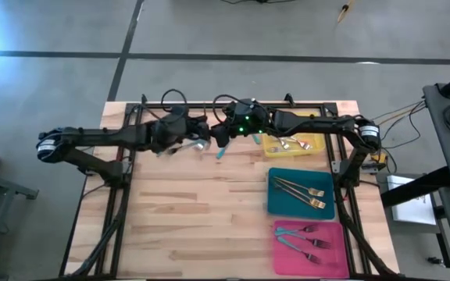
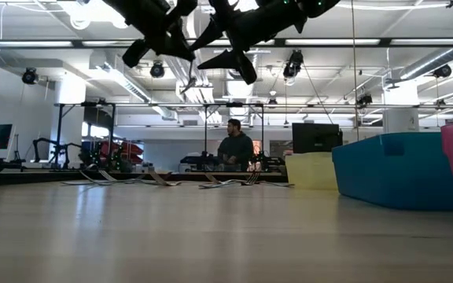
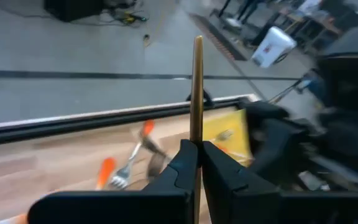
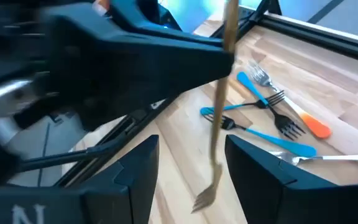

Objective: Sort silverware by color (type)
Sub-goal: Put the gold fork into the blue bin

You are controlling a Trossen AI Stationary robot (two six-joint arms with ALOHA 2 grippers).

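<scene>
two pincers meet high above far tabletop (image 1: 170, 211). left pincer (image 3: 196, 163) clenched on gold fork (image 3: 197, 93), held upright. right pincer (image 4: 188, 165) part open, fingers flanking fork, not gripping.

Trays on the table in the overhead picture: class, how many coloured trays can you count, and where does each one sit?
3, in a column along the table's right side: the yellow tray at the far end, the teal tray in the middle, the pink tray nearest. None looks hidden.

No legible text, label, brand, number or sign anywhere in these views, except partial lettering with an "N" on the gripper in the right wrist view.
</scene>
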